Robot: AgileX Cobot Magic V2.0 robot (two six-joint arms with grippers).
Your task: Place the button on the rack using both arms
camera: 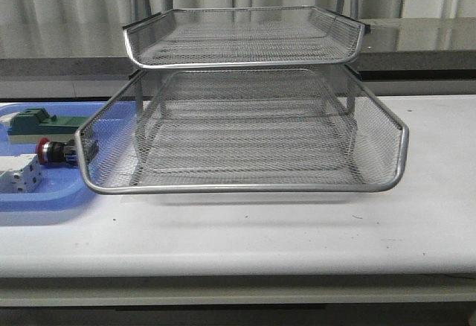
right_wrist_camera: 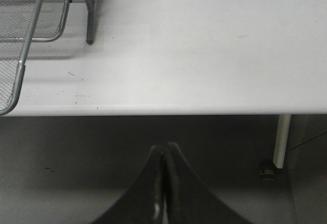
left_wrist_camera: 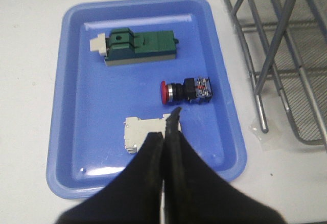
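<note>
Button [left_wrist_camera: 185,91] lies on its side in a blue tray [left_wrist_camera: 76,132] at the counter's [camera: 297,229] left end, red cap pointing away from the rack [camera: 245,129], boxy body toward it. Same tray: a green block [left_wrist_camera: 142,46] farther back and a white-grey block [left_wrist_camera: 143,133] nearer the front, all three apart from each other.

Rack stands mid-counter, just right of the tray; its lower tray is slid forward so that its front-left corner overlaps the blue tray's right side in the front view. Upper tray sits back. Both look empty (mesh is see-through, nothing shows inside).

Left pincer [left_wrist_camera: 164,132] hangs above the tray, fingers pressed together, nothing between them; its tip overlaps the white-grey block, just short of the button.

Right pincer [right_wrist_camera: 164,157] also clenched and empty, out past the counter's front edge, over the floor, rack leg [right_wrist_camera: 90,14] well off.
</note>
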